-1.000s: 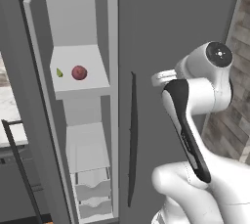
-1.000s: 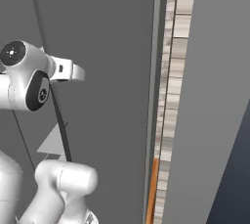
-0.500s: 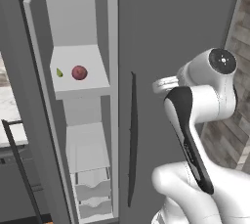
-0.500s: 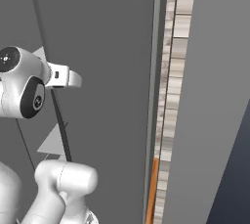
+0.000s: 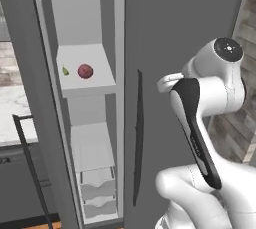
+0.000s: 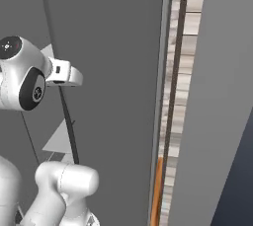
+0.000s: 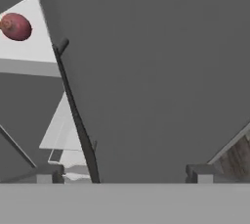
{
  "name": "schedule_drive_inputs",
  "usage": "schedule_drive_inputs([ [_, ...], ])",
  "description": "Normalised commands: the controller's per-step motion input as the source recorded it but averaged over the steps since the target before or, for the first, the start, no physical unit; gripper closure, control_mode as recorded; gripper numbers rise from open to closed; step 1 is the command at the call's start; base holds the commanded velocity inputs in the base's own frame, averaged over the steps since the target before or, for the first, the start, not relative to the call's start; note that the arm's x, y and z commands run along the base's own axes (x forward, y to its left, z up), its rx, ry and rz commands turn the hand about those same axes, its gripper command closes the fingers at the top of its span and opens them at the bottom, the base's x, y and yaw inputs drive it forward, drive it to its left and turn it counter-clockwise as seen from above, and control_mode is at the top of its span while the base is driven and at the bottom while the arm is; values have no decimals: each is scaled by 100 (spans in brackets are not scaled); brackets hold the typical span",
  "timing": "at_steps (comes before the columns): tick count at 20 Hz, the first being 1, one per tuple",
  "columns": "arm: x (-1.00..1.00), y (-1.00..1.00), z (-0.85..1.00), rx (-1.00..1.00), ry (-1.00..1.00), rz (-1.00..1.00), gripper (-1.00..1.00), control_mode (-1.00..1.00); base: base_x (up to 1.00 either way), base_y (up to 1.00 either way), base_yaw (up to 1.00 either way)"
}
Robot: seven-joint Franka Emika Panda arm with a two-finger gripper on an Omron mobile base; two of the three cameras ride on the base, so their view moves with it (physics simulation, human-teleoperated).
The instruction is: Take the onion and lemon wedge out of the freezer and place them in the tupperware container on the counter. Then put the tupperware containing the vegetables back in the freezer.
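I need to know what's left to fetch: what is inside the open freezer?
On a white shelf in the freezer sit the onion and, left of it, the lemon wedge. Below are white drawers; their contents are hidden.

Lemon wedge (image 5: 65, 70) too small to make out beyond a yellow-green speck beside the onion (image 5: 85, 71). Freezer (image 5: 170, 18) cut off at top and bottom edges; marble surface (image 5: 14, 118) cropped at left. Pincer (image 7: 122, 174) fingertips (image 7: 46, 175) barely showing above the bottom band.
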Motion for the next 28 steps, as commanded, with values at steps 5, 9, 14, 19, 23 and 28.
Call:
schedule_drive_inputs([
  [5, 0, 0, 0, 0, 0, 0, -100, 100, 3, 62, 3],
  [9, 0, 0, 0, 0, 0, 0, -100, 100, 18, 54, 1],
  [14, 0, 0, 0, 0, 0, 0, -100, 100, 12, 29, 0],
  [19, 0, 0, 0, 0, 0, 0, -100, 100, 16, 0, 0],
  [23, 0, 0, 0, 0, 0, 0, -100, 100, 6, 0, 0],
  [28, 0, 0, 0, 0, 0, 0, -100, 100, 0, 0, 0],
])
